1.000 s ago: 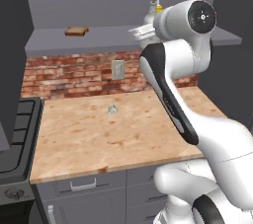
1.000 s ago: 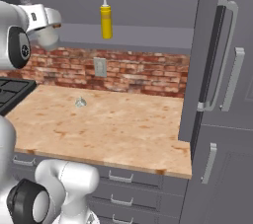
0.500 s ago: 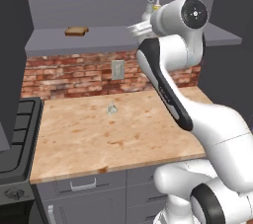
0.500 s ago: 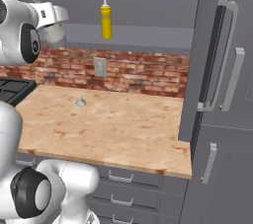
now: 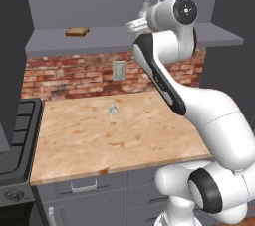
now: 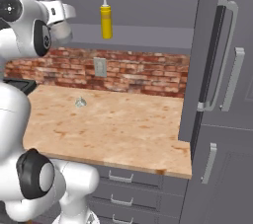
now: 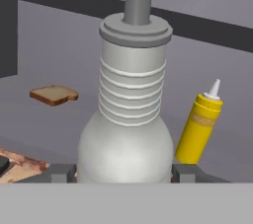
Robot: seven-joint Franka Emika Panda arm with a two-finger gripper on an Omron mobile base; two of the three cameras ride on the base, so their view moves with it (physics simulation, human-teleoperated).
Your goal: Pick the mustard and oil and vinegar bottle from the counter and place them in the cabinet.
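While the tool point(image 7: 126, 171) clasps the oil and vinegar bottle point(image 7: 127, 119) by its bulbous base up at the cabinet point(image 5: 99, 36), the mustard point(image 6: 105, 18) stands upright on that shelf, beside a bread slice point(image 7: 53, 94).

This is a kitchen, rendered rather than real. A wood-grain counter point(image 5: 129, 130) runs over grey drawers point(image 6: 123, 181) with metal handles, and a red brick backsplash point(image 5: 74, 73) with a wall socket point(image 5: 118, 69) stands behind it. A dark stove point(image 5: 15, 135) sits at the counter's left end, and tall grey doors point(image 6: 222, 70) with long handles rise at its right. Above, an open grey shelf point(image 5: 89, 38) holds a slice of bread point(image 5: 77, 31) and a yellow mustard bottle point(image 6: 105, 18).
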